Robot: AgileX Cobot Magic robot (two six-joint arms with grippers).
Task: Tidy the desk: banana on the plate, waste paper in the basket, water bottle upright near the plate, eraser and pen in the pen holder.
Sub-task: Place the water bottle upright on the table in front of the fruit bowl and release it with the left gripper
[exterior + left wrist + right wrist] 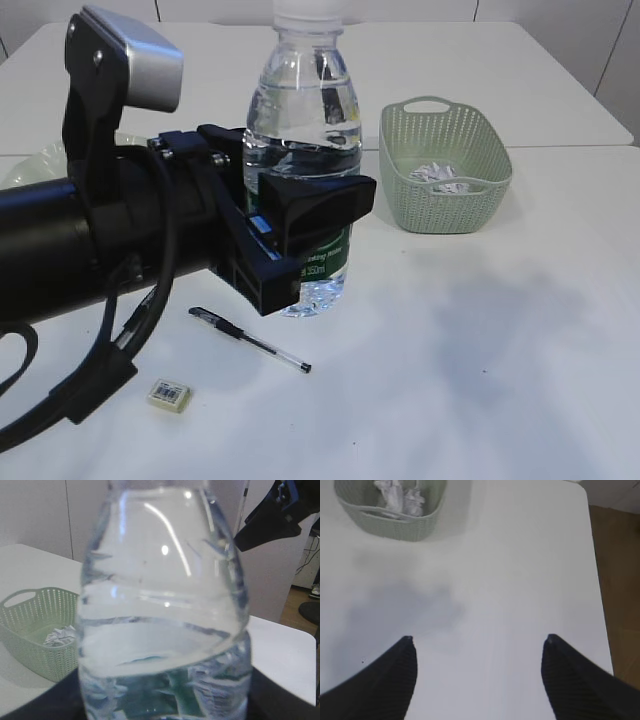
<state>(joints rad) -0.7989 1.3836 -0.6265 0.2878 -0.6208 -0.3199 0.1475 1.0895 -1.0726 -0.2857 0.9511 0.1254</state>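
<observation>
Exterior view: left hand (300,240) clamped around water bottle (302,150), black fingers (320,205) wrapped on the green label band, bottle upright with base well above the surface (480,340). Clear water up to the shoulder, white cap cut off by the top edge. Pale green plate (40,158) only partly visible behind the left arm, left of the bottle. Green basket (445,170) to the right of the bottle, apart from it, crumpled waste paper (440,177) lying inside. Pen (248,339) flat on the surface in front of the bottle, tip toward the left. Eraser (170,393) lying near the front edge, left of the pen and apart from it.

Left wrist view: bottle fills the frame, held close to the camera; basket (35,630) with paper (60,636) at the left behind it.

Right wrist view: right hand (477,645) spread wide, holding nothing, two dark fingertips (395,670) over bare white surface (510,580); basket (395,515) with paper at the top left, well apart from the hand.

Banana and pen holder not identifiable in any view.
</observation>
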